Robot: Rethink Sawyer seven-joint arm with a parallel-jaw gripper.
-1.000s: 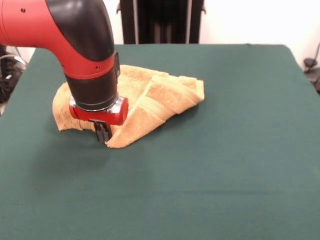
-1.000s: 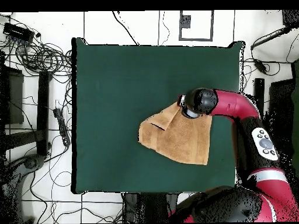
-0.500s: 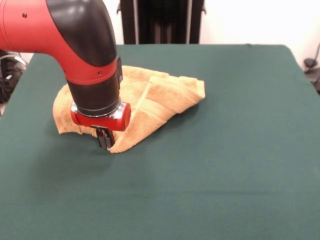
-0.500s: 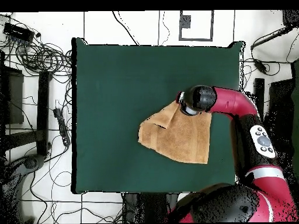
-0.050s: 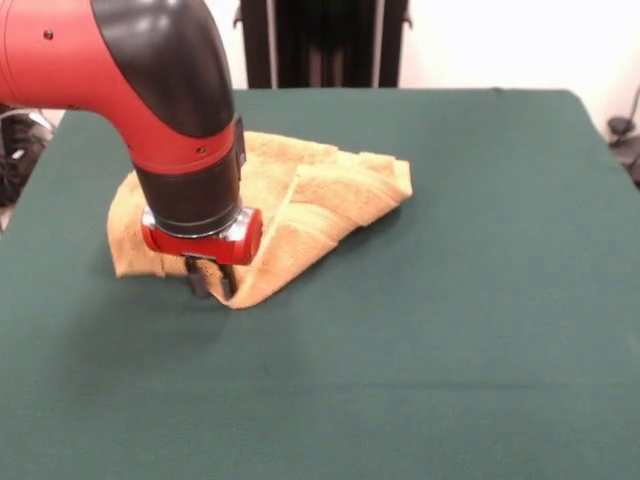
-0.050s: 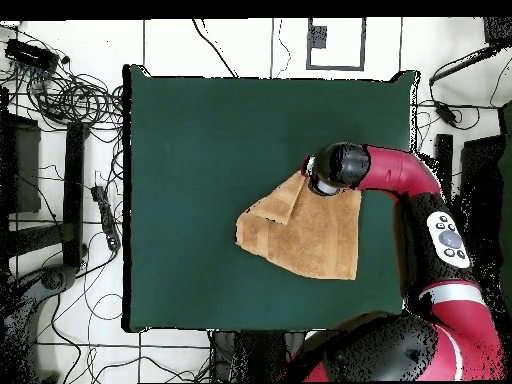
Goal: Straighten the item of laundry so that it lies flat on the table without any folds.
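The item of laundry (image 5: pixel 330 195), a golden-orange towel, lies crumpled on the green table (image 5: pixel 450 300), with one flap folded over on its right side. My gripper (image 5: pixel 211 283) stands at the towel's near corner, fingers apart and down at the cloth's edge. The fingers hold nothing that I can see. In the overhead view the towel (image 6: pixel 300 232) forms a rough triangle on the table (image 6: pixel 200 150). There the arm's wrist (image 6: pixel 335 165) sits over the towel's top right corner and hides the gripper.
Cables (image 6: pixel 60 90) and dark stands lie on the floor around the table. A black stand (image 5: pixel 320 40) rises behind the table's far edge. Green cloth stretches wide to the right of the towel and in front of it.
The gripper has shifted slightly toward the near edge with the towel's corner. Its fingers, shut together in the earlier frames, now stand apart.
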